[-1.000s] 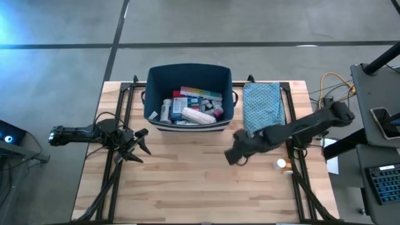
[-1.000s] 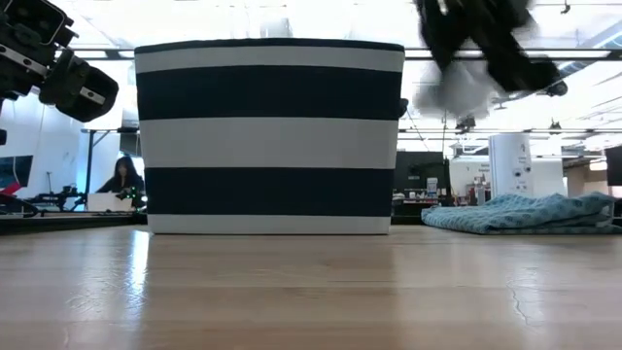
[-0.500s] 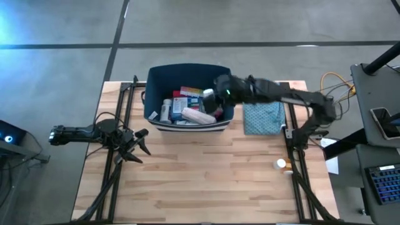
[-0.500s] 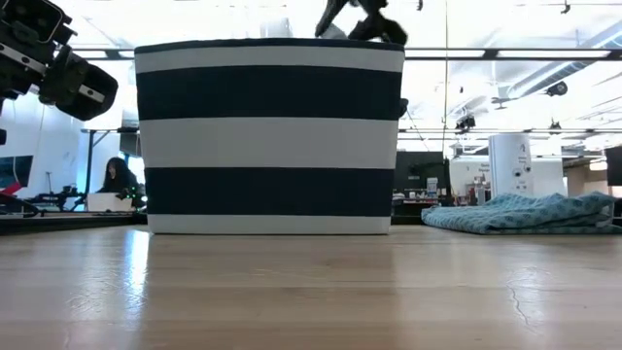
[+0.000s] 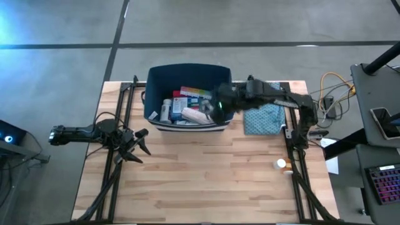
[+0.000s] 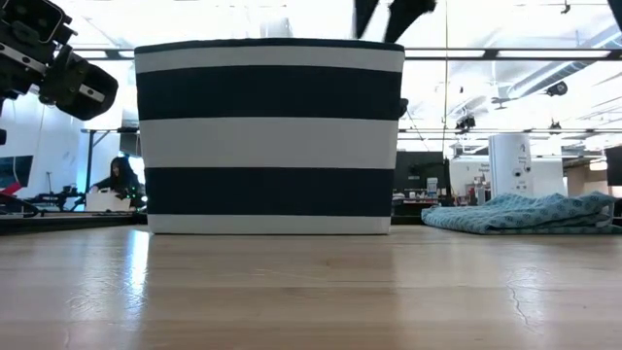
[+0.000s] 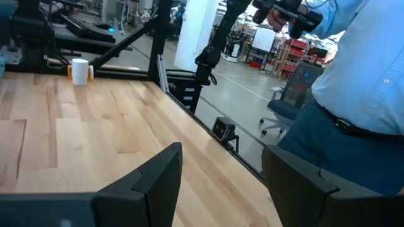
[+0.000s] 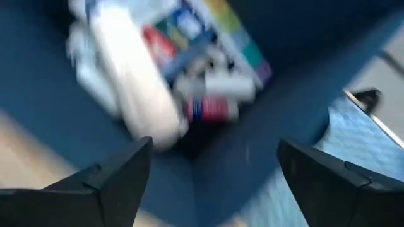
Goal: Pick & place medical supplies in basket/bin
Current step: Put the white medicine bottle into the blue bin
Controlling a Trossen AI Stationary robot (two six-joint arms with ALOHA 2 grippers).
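High view shows the right claw (image 5: 220,107) over the near right corner of the soft navy bin (image 5: 156,75), its fingers spread wide and empty in the right wrist view, so I judge a drop step is finishing. Pill bottles, a rainbow pill organizer (image 5: 199,95) and a beige bandage roll (image 5: 199,116) lie inside. Next comes the small white bottle (image 5: 281,164) at the table's right edge, smooth and round, apt to roll; the left claw (image 5: 139,145) waits open at the left.

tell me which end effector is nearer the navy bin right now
Right. The right end effector is over the bin's right side, fingers open and empty. The left end effector waits over the table's left side, outside the bin.
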